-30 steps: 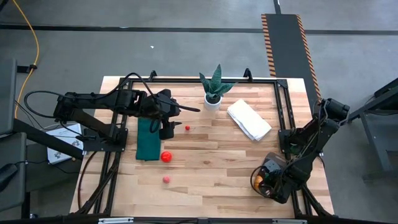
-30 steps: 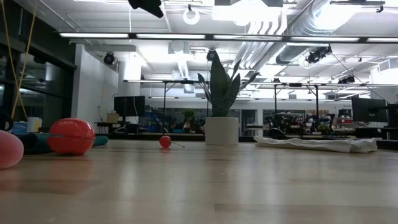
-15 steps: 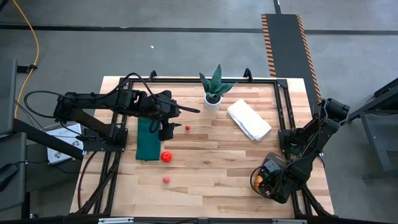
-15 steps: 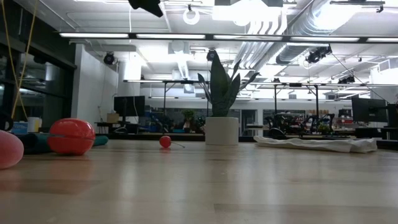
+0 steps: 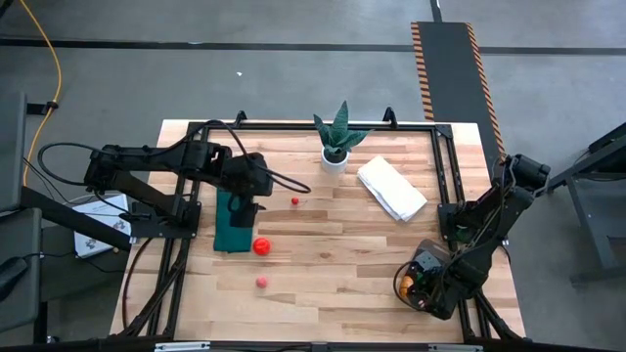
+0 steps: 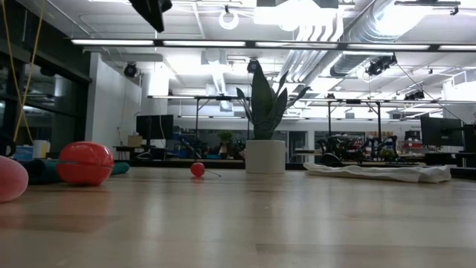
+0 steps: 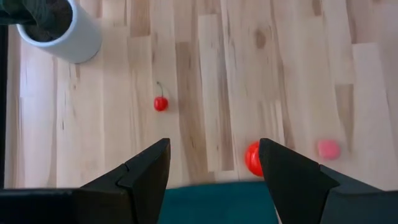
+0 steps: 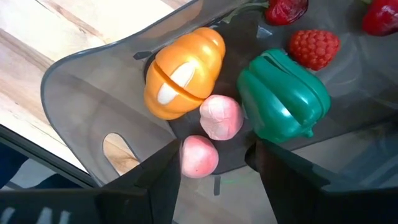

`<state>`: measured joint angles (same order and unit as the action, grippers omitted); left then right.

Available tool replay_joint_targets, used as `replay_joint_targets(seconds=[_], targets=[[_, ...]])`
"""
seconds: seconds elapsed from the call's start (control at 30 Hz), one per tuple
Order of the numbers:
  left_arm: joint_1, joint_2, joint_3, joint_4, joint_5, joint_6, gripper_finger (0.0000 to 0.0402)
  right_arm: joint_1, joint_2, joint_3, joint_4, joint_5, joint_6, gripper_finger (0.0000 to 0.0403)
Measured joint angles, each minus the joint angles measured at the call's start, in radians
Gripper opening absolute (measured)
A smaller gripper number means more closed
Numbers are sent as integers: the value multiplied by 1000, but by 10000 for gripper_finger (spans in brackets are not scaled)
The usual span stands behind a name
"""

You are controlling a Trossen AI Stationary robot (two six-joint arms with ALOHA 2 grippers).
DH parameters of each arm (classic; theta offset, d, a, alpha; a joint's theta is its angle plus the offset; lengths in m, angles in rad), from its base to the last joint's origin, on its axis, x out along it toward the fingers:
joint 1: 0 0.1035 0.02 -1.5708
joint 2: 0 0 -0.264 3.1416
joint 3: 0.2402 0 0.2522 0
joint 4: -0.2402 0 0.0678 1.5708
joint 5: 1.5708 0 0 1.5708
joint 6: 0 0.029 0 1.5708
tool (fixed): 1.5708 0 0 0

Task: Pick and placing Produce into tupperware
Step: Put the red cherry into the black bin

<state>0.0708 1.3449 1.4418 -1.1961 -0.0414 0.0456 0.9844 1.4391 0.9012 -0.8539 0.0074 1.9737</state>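
Three pieces of produce lie on the wooden table: a small red cherry (image 5: 294, 201) (image 7: 161, 103), a red tomato (image 5: 261, 246) (image 7: 252, 158) and a pink ball (image 5: 262, 283) (image 7: 328, 149). My left gripper (image 5: 245, 207) (image 7: 214, 149) hangs open above the dark green mat (image 5: 233, 227), pointing steeply down, well clear of the produce. At the near right corner my right gripper (image 5: 423, 279) (image 8: 217, 149) stands open, pointing down into the clear tupperware (image 8: 81, 81). The tupperware holds an orange piece (image 8: 183, 71), a green pepper (image 8: 283, 96), two pink pieces (image 8: 221, 118), a raspberry (image 8: 314, 46) and more. One pink ball (image 8: 199, 157) lies between the right fingertips.
A spiky plant in a white pot (image 5: 335, 156) (image 6: 265, 156) stands at the far middle, with a folded white cloth (image 5: 391, 191) to its right. A black frame (image 5: 440, 166) runs around the table edges. The middle of the table between the arms is bare wood.
My left gripper has tipped further down over the green mat and swung slightly toward the table's left edge, still open. The produce on the table has stayed where it was.
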Motion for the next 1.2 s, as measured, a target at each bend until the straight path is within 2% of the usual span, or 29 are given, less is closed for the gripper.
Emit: replay_joint_targets(seconds=[0.27, 0.63, 0.97, 1.2], targets=[[1, 0, 0, -5, -1, 9, 234, -1, -67, 0, -18, 0, 0, 197], [1, 0, 0, -1, -3, 14, 234, -2, -254, 0, -65, 13, -1, 197], [1, 0, 0, 2, -3, 10, 234, -2, -466, 0, -93, 165, -28, 197], [1, 0, 0, 14, -3, -1, 234, -2, -613, 0, -109, 344, -98, 197]])
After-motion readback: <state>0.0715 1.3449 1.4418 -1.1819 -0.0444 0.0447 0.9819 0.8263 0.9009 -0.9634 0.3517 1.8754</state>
